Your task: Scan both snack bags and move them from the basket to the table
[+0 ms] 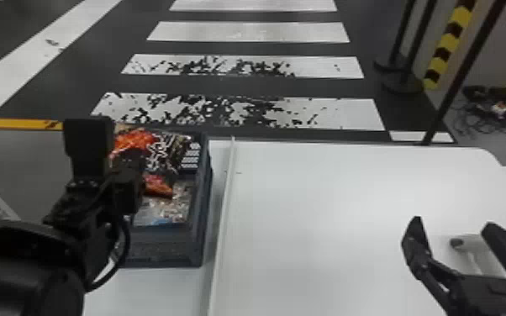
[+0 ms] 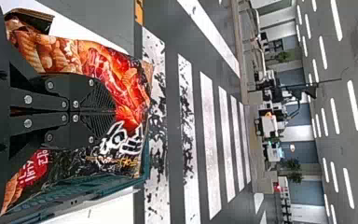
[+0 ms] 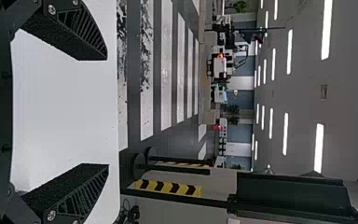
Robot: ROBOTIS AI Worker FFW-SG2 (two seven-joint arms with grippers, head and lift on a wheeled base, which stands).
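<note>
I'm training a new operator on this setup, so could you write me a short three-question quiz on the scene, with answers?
1. Multiple choice: from the robot's side, where does the dark plastic basket stand relative to the long, thin white strip?
A) to its left
B) to its right
C) on top of it

2. True or false: the two flat black fingers of the right hand stand wide apart.

3. Fill in: the glossy snack bag with black and orange-red print is right at the closed fingers of the ____ hand.

Key: 1. A; 2. true; 3. left
</note>
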